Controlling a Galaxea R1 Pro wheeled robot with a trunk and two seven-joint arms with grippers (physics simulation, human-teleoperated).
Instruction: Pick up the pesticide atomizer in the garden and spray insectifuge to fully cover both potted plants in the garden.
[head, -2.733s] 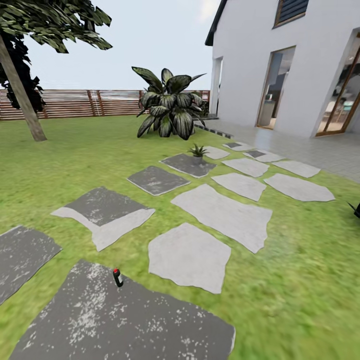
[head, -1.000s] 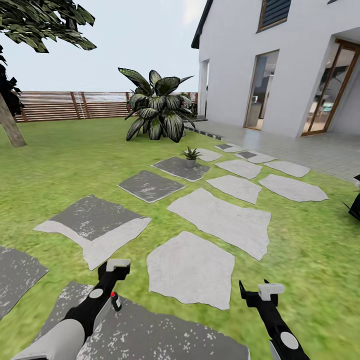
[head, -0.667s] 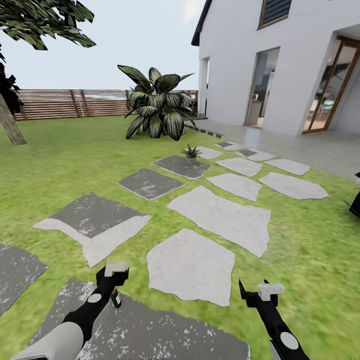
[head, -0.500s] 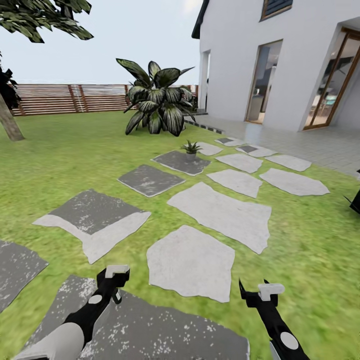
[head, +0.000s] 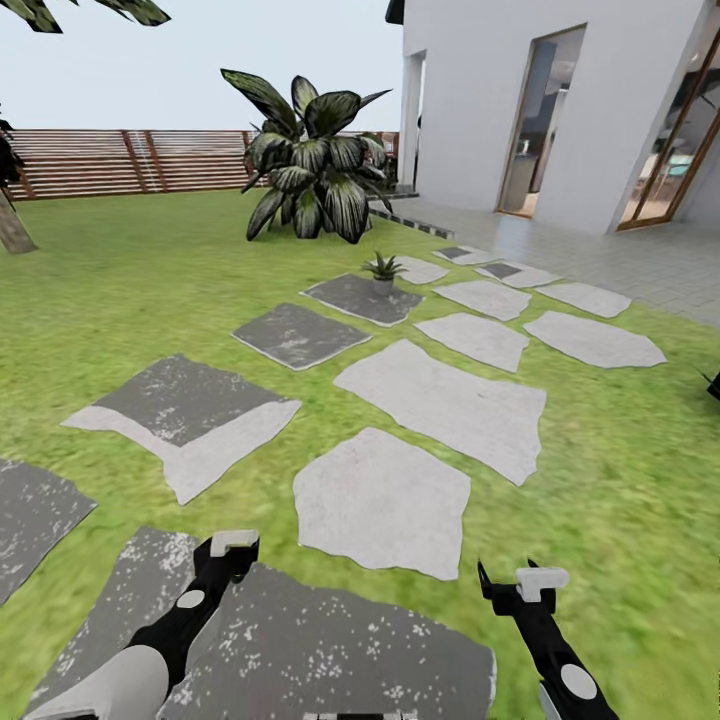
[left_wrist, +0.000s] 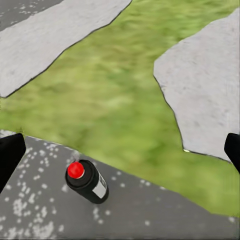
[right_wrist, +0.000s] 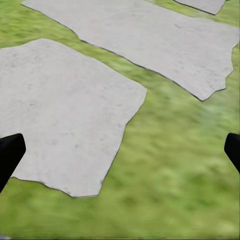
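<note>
While spread wide and empty, left gripper (left_wrist: 120, 150) hovers above upright pesticide atomizer (left_wrist: 87, 180) on dark stone (left_wrist: 150, 210), lower left; right gripper (right_wrist: 120, 150) likewise open over grass (right_wrist: 180, 165).

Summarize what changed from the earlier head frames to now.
Both arms have come into the head view. The camera tilted down, and the left gripper now hides the pesticide atomizer there; the left wrist view shows it standing ungrasped on the dark stone. Right gripper unchanged over the last second.
</note>
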